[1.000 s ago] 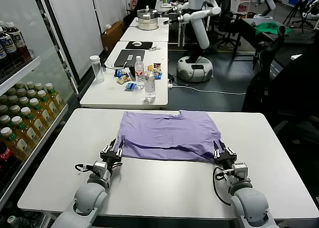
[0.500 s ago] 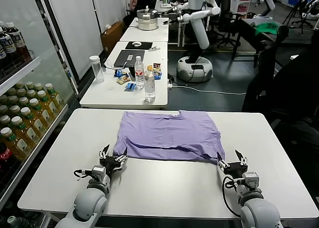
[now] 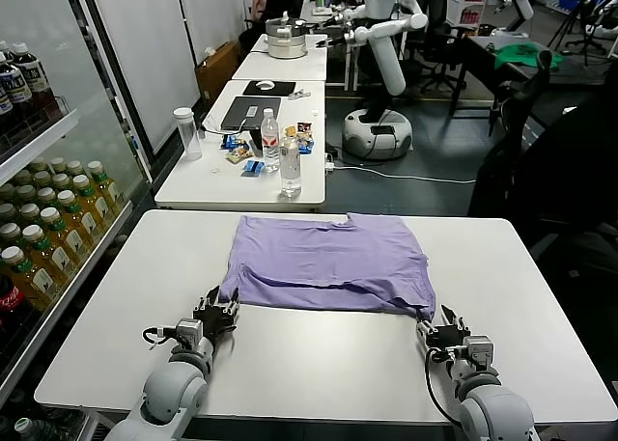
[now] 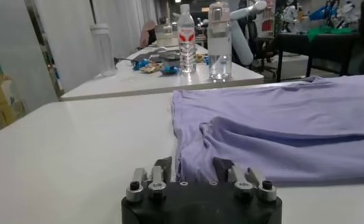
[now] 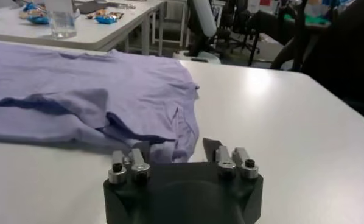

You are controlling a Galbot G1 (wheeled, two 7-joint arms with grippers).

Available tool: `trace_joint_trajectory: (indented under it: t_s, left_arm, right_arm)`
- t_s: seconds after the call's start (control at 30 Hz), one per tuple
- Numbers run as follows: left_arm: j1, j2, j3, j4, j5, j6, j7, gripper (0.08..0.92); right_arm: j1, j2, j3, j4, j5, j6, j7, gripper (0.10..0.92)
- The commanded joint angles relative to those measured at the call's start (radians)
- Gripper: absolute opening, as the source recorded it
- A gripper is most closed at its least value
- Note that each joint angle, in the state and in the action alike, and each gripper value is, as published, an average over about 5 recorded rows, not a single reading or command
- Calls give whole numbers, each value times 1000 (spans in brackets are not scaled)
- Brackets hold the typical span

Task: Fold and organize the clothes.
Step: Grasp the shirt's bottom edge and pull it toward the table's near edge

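The clothes are one lavender T-shirt (image 3: 328,258), lying flat and folded over itself on the white table (image 3: 319,364). My left gripper (image 3: 224,309) rests on the table at the shirt's near left corner. In the left wrist view the shirt (image 4: 279,122) has its hem lying between the fingers (image 4: 164,167) of that gripper (image 4: 192,167), which stand apart. My right gripper (image 3: 432,327) is at the near right corner. In the right wrist view the shirt (image 5: 78,91) has its corner between the parted fingers (image 5: 211,146) of that gripper (image 5: 176,151).
Behind my table stands a second table (image 3: 193,185) with water bottles (image 3: 290,166), a laptop (image 3: 251,111) and snacks. Shelves of drink bottles (image 3: 39,238) line the left side. Another robot (image 3: 386,26) and a green cloth (image 3: 526,55) are far back.
Both grippers came down at the shirt's near edge and opened wide. They still sit at its near corners, now with the jaws narrower.
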Motion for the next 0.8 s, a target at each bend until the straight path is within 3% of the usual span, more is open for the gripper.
trace_joint_trajectory:
  t_s: [0.03,0.23,0.37,0.6,0.8]
  left_arm:
    - [-6,-1,2,12,-32,12,1,346]
    - [-20,0,7,26,-55,9,9,175]
    - [-9,4,4,8,-65,2,13,108]
    - [73,11,-26,-98,-65,-6,18,104]
    - [216,18,-74,-232,-64,-9,18,104]
  right_arm:
    - [4,2,-8,-13,27,-11,2,373]
    - [11,-5,-5,-10,43,-15,-2,200]
    - [2,-7,0,5,52,-14,-7,117]
    - [-93,-11,31,113,55,-8,-15,107]
    - [-226,-4,87,234,47,-5,-15,107]
